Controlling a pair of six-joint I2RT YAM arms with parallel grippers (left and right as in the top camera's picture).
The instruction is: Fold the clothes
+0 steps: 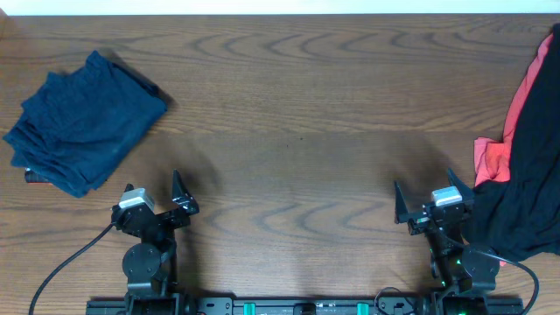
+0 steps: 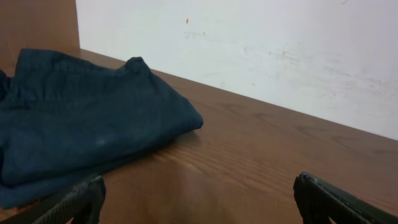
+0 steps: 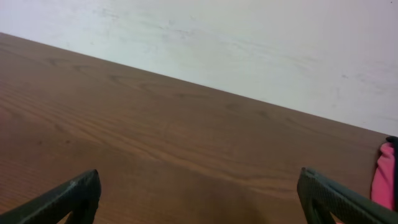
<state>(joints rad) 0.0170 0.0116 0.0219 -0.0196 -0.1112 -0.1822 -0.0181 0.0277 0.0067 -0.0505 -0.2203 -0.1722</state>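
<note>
jaws wide; navy garment (image 1: 83,122) left, black garment (image 1: 534,175) right

**Tabletop (image 1: 297,105), centre.** Bare wood lay open between the two arms and ran clear to the far edge.

**Left side.** A heap of navy-blue garments (image 1: 83,122) filled the far-left area, ahead and to the left of the left gripper (image 1: 154,185), whose jaws stood wide apart. Passage straight ahead of that gripper and to its right was free.

**Right side.** A black shirt (image 1: 525,175) and a coral-red T-shirt (image 1: 492,159) crowded the right edge. They lay just beside the right gripper (image 1: 426,191), jaws likewise spread, and pressed close to that arm's outer side. Whether they touched it could not be told. Passage ahead and leftward was free.

**Rear.** A white wall (image 3: 249,43) bounded the tabletop.
</note>
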